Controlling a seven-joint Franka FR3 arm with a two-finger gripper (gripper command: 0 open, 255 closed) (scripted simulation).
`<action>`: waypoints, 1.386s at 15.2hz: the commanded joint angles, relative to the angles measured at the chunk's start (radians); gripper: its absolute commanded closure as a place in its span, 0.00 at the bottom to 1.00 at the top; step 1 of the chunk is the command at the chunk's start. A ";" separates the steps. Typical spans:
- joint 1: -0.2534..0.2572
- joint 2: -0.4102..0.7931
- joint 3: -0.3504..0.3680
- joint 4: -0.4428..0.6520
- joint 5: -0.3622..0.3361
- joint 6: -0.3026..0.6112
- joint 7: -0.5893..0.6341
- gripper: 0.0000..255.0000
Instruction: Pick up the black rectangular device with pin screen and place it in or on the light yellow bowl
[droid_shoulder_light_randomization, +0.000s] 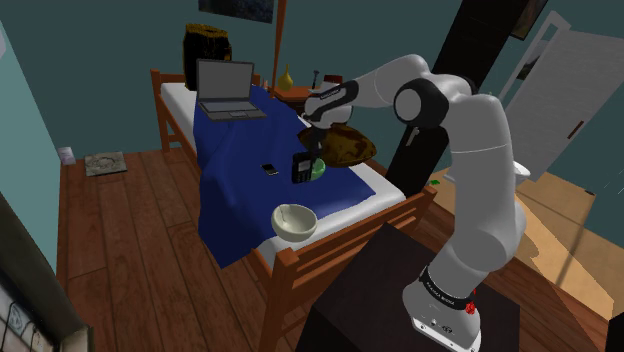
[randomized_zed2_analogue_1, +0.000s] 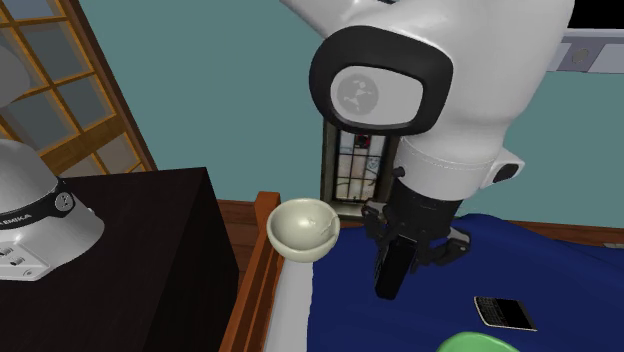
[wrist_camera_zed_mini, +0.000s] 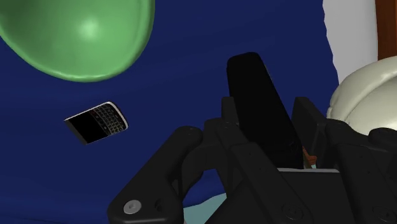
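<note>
One black device (wrist_camera_zed_mini: 256, 89), a plain matte rectangular slab, is gripped between the fingers of my tool (randomized_zed2_analogue_1: 405, 255), standing roughly upright just off to one side of the bowl (randomized_zed2_analogue_1: 295, 243). Can't tell whether its lower end is clear of the cloth.

Bowl is round, deep, glossy cream, w/ a thin rim. It sits at the foot corner of the bed (droid_shoulder_light_randomization: 300, 258), hard by the wooden end rail and the white mattress edge, so there's little margin on that side. The dark stand (randomized_zed2_analogue_1: 150, 230) is right beyond the rail.

Btwn bowl and tool there's only open blue blanket (droid_shoulder_light_randomization: 230, 170), smooth on top and hanging in folds over the bed's side.

Past the tool, farther from the bowl, lie a small phone (wrist_camera_zed_mini: 97, 122), flat, w/ keypad and pale trim, and a glossy green dish (wrist_camera_zed_mini: 83, 38), both apart from the device. A laptop (droid_shoulder_light_randomization: 228, 90) stands open at the bed's other end, well away from the bowl.
</note>
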 joint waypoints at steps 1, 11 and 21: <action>0.002 -0.017 -0.003 0.003 -0.005 -0.020 0.004 1.00; 0.024 -0.111 -0.015 -0.020 -0.029 -0.087 0.029 1.00; 0.170 -0.446 -0.003 -0.441 -0.113 0.018 0.197 1.00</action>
